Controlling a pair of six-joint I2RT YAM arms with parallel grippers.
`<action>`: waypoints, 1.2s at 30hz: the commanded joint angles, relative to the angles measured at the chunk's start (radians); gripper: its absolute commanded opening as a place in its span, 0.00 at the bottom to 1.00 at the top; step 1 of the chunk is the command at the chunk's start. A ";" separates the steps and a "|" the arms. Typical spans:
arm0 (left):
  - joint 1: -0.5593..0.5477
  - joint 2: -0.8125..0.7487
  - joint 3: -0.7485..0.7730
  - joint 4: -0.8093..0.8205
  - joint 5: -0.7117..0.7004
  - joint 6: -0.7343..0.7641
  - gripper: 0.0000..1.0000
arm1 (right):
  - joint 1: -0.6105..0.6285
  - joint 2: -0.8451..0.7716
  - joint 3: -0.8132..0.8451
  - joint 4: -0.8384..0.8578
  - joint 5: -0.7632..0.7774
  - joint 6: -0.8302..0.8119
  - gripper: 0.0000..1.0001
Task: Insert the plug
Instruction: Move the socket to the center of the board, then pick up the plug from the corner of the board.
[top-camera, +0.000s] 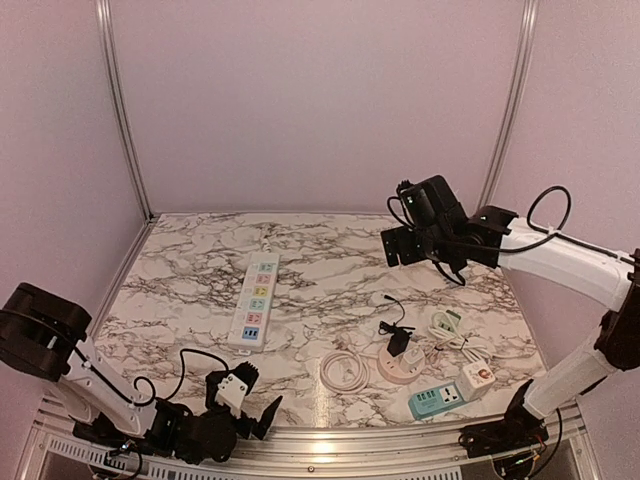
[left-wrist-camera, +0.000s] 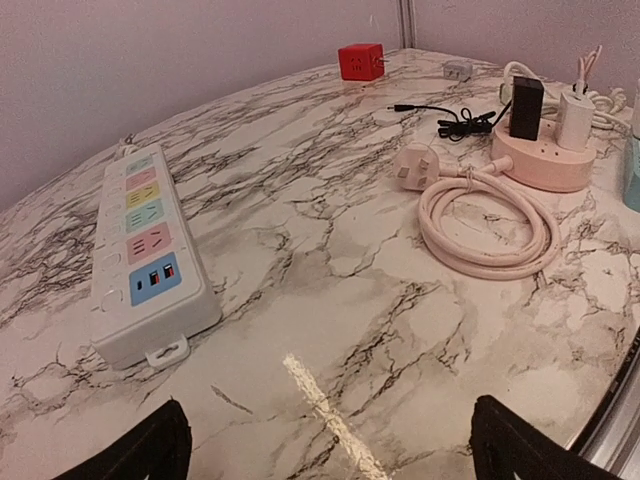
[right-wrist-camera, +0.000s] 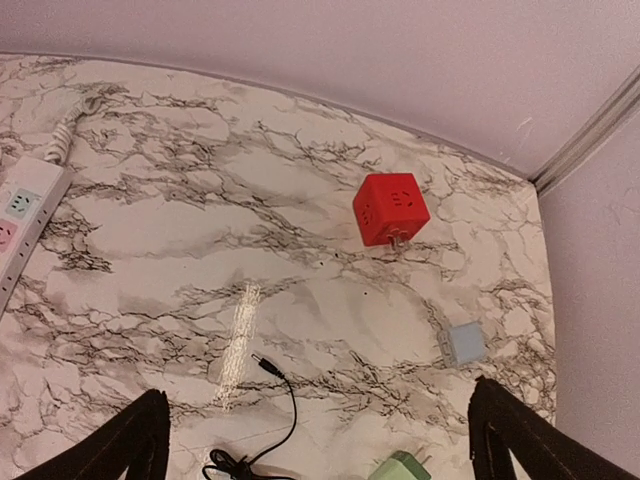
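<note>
We find the left gripper (top-camera: 247, 404) released: its fingers (left-wrist-camera: 140, 450) stand wide apart with nothing between them, low over the near edge of the marble table (top-camera: 330, 250), well to the near left of the round pink socket hub (top-camera: 400, 366). The right gripper (top-camera: 405, 243) is likewise released, spread and empty, raised above the table on the far side of the hub. The task's thing, the plug-in red cube socket, lies loose on the table far beyond the hub, apart from both grippers. A plug ends a pale pink cord (left-wrist-camera: 485, 264), which is coiled in a ring beside the hub and reaches the hub's base. Seated upright in the hub we see a black adapter (left-wrist-camera: 526, 105) and a white adapter (left-wrist-camera: 574, 120). A thin black lead (left-wrist-camera: 455, 125) lies bunched just beyond the hub. A long white power strip (top-camera: 255, 300) with coloured outlets lies well left of the hub, lengthwise from near to far. Farther beyond the hub, the right wrist view shows the red cube socket (right-wrist-camera: 392, 210) and a small grey-blue cube (right-wrist-camera: 463, 343), set apart from each other. A green adapter (top-camera: 445, 322) lies beyond the hub to its right. A white-and-red adapter (top-camera: 478, 375) sits just right of the hub, and a teal socket block (top-camera: 435, 401) sits to its near right.
</note>
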 joint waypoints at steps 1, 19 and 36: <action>-0.038 0.140 0.033 0.136 -0.067 0.068 0.99 | -0.080 0.046 -0.005 -0.036 -0.061 -0.010 0.99; -0.038 -0.008 -0.192 0.362 -0.097 0.025 0.99 | -0.337 0.087 -0.184 0.217 -0.106 0.156 0.98; -0.038 0.051 -0.202 0.433 -0.109 0.067 0.99 | -0.387 0.492 0.081 0.406 -0.148 0.042 0.99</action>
